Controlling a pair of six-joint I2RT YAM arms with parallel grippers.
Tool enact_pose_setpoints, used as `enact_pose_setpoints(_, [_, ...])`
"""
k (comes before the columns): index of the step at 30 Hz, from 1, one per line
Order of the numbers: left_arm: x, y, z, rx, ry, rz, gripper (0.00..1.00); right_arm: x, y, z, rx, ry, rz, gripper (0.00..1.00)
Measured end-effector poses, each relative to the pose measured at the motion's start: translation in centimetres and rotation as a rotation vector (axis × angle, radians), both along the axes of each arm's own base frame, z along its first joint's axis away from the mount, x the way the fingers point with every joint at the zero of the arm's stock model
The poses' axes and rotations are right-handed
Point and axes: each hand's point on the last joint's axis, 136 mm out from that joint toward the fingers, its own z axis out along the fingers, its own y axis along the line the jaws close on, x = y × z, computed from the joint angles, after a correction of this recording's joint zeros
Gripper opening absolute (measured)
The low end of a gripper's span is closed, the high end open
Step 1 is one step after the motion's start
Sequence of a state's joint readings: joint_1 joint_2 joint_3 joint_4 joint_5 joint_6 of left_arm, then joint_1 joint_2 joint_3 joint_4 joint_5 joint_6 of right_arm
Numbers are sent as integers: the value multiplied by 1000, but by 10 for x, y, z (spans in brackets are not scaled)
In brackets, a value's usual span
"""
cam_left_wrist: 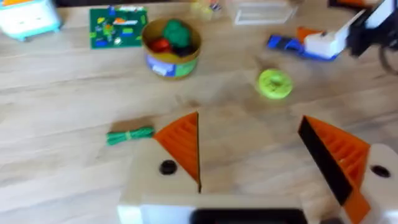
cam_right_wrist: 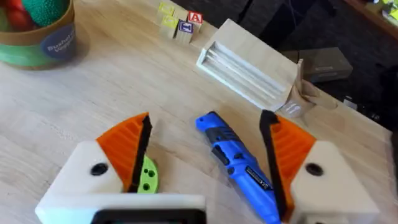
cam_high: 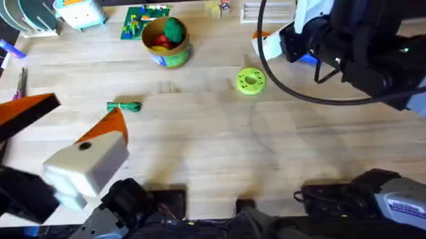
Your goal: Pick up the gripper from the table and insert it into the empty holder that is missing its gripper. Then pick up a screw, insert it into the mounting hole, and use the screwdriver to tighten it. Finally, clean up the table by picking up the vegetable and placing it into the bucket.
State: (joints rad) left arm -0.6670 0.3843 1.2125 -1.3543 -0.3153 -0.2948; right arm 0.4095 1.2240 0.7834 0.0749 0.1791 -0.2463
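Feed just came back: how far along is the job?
Not done yet; every white finger block in view carries an orange wedge. In hand: open right gripper straddles the blue-handled screwdriver. Remaining: slim dark-green toy vegetable lies on the table, outside the yellow-rimmed bucket.

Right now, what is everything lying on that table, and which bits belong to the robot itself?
Bucket: one, yellow rim and green side, far middle, a green ball and a red piece inside.
Vegetable: one, dark green, on the wood left of centre.
Disc: one, lime green, right of centre.
Screwdriver: one, blue handle, lying between the right gripper's fingers.
Building plate: one, green with coloured bits, beside the bucket.
Letter blocks: a few, yellowish, far edge.
Wooden rack: one, pale, far right.
Toy box: one, pale blue, far left.
Left gripper: white with orange pads, open, above the vegetable's side.
Right gripper: white with orange pads, open around the screwdriver.
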Motion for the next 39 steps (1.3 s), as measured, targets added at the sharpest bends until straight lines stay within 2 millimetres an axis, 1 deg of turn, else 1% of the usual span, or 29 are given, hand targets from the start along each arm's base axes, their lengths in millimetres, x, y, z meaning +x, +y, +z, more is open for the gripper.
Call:
enact_pose_setpoints(2, [-10, 15, -7, 145, 73, -2, 991, 0, 0, 0, 0, 0, 0, 992])
enact_pose_setpoints(4, [-17, 25, -15, 270, 137, -24, 991, 0, 0, 0, 0, 0, 0, 992])
enact_pose_setpoints(7, [-20, 31, -26, 428, 207, -77, 991, 0, 0, 0, 0, 0, 0, 992])
enact_pose_setpoints(12, [-7, 23, -30, 621, 243, -195, 991, 0, 0, 0, 0, 1, 0, 992])
enact_pose_setpoints(14, [-2, 20, -32, 673, 264, -226, 991, 0, 0, 0, -1, 1, 0, 992])
enact_pose_setpoints(19, [22, 2, -29, 711, 264, -255, 991, 0, 0, -1, -1, 3, 0, 992])
enact_pose_setpoints(22, [27, -1, -39, 762, 341, -274, 990, 0, 0, -1, -1, 3, 0, 992])
enact_pose_setpoints(24, [34, -3, -45, 786, 395, -265, 989, 0, 0, -1, -1, 3, 0, 992])
enact_pose_setpoints(27, [51, -3, -54, 792, 486, -207, 990, 0, 0, -1, -1, 3, 0, 990])
enact_pose_setpoints(30, [65, 7, -67, 789, 603, -126, 990, 0, 0, -1, -1, 3, 0, 992])
enact_pose_setpoints(33, [75, 24, -79, 766, 721, -28, 990, 0, 0, -1, -1, 3, 0, 991])
enact_pose_setpoints(35, [80, 39, -85, 720, 783, 78, 990, 0, 0, -1, -1, 3, 0, 991])
enact_pose_setpoints(37, [82, 53, -91, 659, 845, 199, 990, 0, 0, -1, -1, 3, 0, 991])
enact_pose_setpoints(39, [77, 68, -99, 576, 937, 362, 990, 0, 0, -1, -1, 3, 0, 990])
